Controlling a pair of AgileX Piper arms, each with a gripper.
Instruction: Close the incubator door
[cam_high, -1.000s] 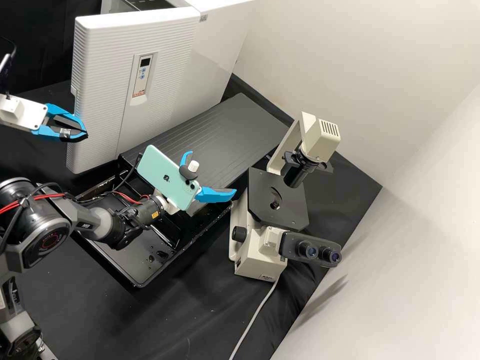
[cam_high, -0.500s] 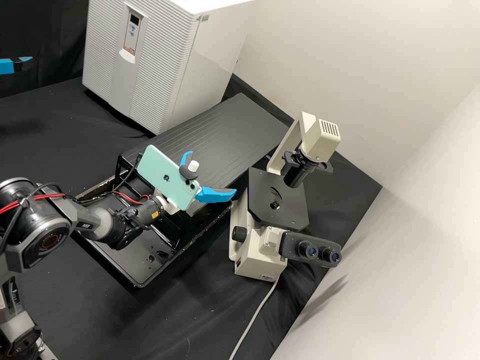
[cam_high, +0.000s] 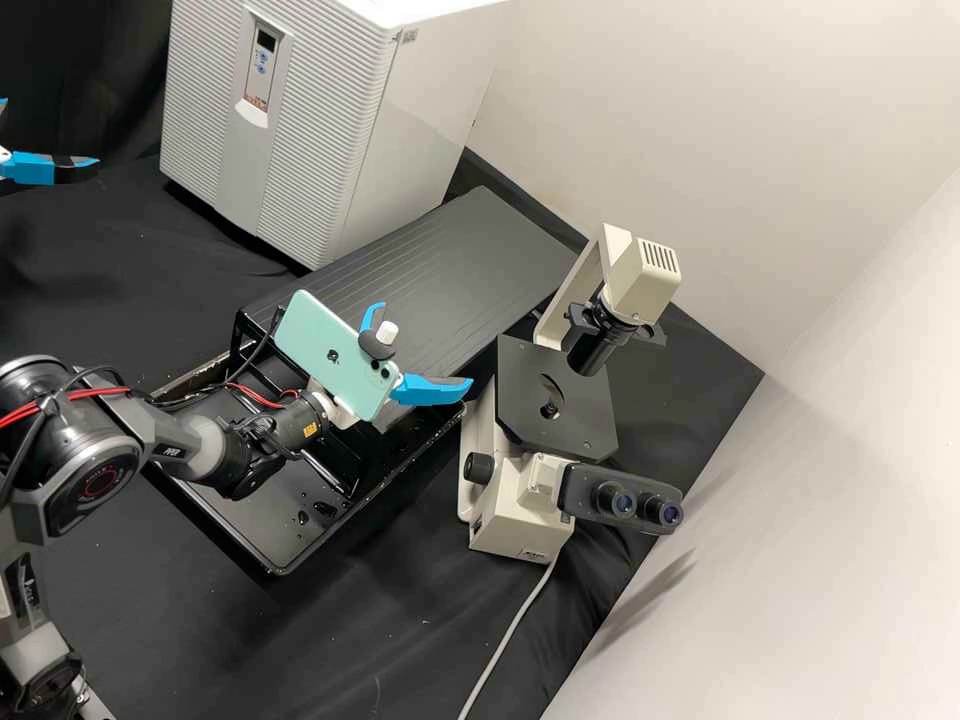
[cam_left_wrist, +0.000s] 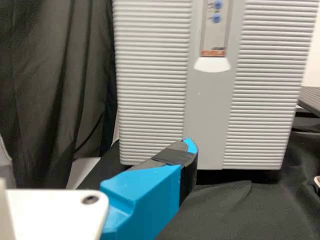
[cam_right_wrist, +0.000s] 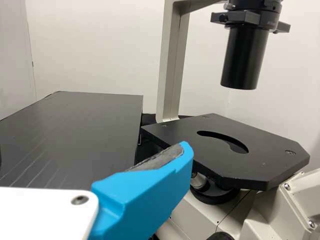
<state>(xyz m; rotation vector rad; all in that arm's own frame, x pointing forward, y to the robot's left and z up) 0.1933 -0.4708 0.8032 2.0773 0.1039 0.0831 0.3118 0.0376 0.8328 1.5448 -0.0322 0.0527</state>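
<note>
The incubator's white ribbed door (cam_high: 300, 130) lies against the front of its body (cam_high: 430, 110) at the top of the high view, with no gap visible between them. At that view's left edge, my left gripper (cam_high: 50, 132) stands open, apart from the door. The left wrist view has the left gripper (cam_left_wrist: 189, 150) in front of the lower door panel (cam_left_wrist: 207, 120), touching nothing. Over the black tray, beside the microscope, my right gripper (cam_high: 425, 343) is open and empty. The right wrist view shows the right gripper (cam_right_wrist: 186, 150) near the microscope stage.
A green phone (cam_high: 325, 350) is fixed on the right gripper. Below it are the black tray (cam_high: 275, 572) and its rack; a dark ridged board (cam_high: 430, 260) slopes behind. The microscope (cam_high: 550, 390) stands right of the gripper, close to the pale wall (cam_high: 850, 300).
The incubator door has swung from standing out to lying against the body. My left gripper has moved away up and left, and its fingers have parted. The right arm has kept still.
</note>
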